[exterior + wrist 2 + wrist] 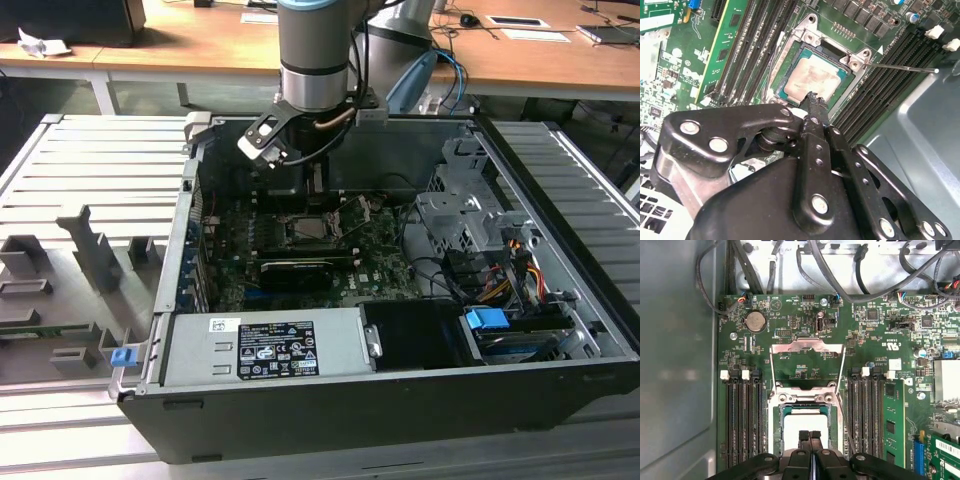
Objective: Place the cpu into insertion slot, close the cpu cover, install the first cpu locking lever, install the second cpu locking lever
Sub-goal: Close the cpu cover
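In insertion slot [773,412], cpu [802,421], gripper [810,434] closed abv.

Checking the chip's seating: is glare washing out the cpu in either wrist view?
First wrist view: yes, the cpu top is blown out to white. Second wrist view: no, the cpu is evenly lit, its mottled surface readable; the fingers cover one edge.

The cpu [802,422] sits in the insertion slot [805,409], between memory slots [742,420].
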Controlling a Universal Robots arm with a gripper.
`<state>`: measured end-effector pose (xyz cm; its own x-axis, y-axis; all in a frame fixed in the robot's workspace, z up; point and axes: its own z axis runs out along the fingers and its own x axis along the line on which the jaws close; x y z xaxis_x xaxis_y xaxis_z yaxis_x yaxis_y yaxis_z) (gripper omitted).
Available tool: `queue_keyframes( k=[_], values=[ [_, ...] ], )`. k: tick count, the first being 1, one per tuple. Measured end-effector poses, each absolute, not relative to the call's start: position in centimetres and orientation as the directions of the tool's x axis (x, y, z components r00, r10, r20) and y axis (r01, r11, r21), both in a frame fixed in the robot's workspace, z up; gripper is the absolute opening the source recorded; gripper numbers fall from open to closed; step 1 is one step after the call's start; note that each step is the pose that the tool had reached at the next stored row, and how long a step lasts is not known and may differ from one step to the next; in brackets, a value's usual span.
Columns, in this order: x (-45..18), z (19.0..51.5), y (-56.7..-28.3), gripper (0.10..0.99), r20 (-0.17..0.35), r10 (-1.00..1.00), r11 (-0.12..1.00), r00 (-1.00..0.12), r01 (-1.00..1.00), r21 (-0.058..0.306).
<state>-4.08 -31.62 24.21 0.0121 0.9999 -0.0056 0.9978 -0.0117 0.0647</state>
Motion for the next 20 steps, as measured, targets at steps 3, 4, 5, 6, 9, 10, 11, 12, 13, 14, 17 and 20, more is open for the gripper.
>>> queue_keyframes(
  k=[3,4,5,6,9,10,11,12,13,14,17,20],
  values=[
    [-4.1,24.4,-31.6,0.106,-0.006,1.000,-0.012,0.012,0.998,0.065],
    [-4.1,24.5,-31.6,0.106,-0.006,1.000,-0.012,0.012,0.998,0.065],
    [-4.1,24.6,-31.6,0.106,-0.006,1.000,-0.012,0.012,0.998,0.065],
    [-4.1,24.6,-31.6,0.106,-0.006,1.000,-0.012,0.012,0.998,0.065],
    [-4.1,24.8,-31.6,0.106,-0.006,1.000,-0.012,0.012,0.998,0.065],
    [-4.1,24.9,-31.6,0.106,-0.006,1.000,-0.012,0.012,0.998,0.065],
    [-4.1,25.0,-31.6,0.106,-0.006,1.000,-0.012,0.012,0.998,0.065],
    [-4.1,25.1,-31.6,0.106,-0.006,1.000,-0.012,0.012,0.998,0.065],
    [-4.1,25.2,-31.6,0.106,-0.006,1.000,-0.012,0.012,0.998,0.065],
    [-4.1,25.2,-31.6,0.106,-0.006,1.000,-0.012,0.012,0.998,0.065],
    [-4.1,25.4,-31.6,0.106,-0.006,1.000,-0.012,0.012,0.998,0.065],
    [-4.1,25.5,-31.5,0.106,-0.007,1.000,-0.012,0.012,0.998,0.065]
  ],
)
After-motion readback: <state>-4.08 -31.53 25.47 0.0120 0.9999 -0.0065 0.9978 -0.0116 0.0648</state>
